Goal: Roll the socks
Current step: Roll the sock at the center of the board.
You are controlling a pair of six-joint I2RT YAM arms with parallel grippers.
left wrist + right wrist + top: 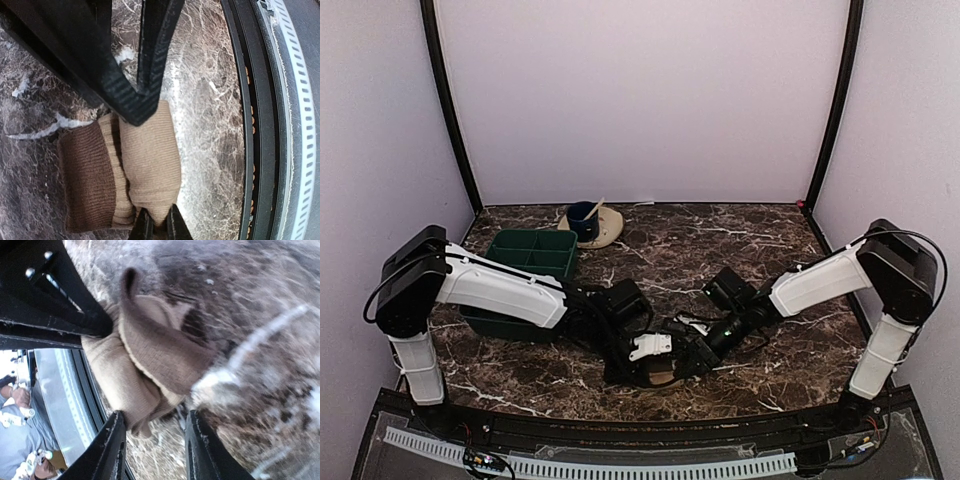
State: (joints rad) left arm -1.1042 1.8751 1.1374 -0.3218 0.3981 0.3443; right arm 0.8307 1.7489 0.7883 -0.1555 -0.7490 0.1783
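Item: socks (150, 160), tan with a brown cuff; being bundled at the table's (740, 240) near edge, mid-width; the tan fold is being pinched between the closed jaws of the left gripper (137, 107); the right gripper (155, 445) is being held with jaws apart about the loose end; advised: the pinch being used as anchor, the cuff being drawn snugly over the bundle.

one fixed camera looks down from high at the near side over the whole table (740, 235). both wrist cameras sit very close, facing down, and share the socks (150, 165).
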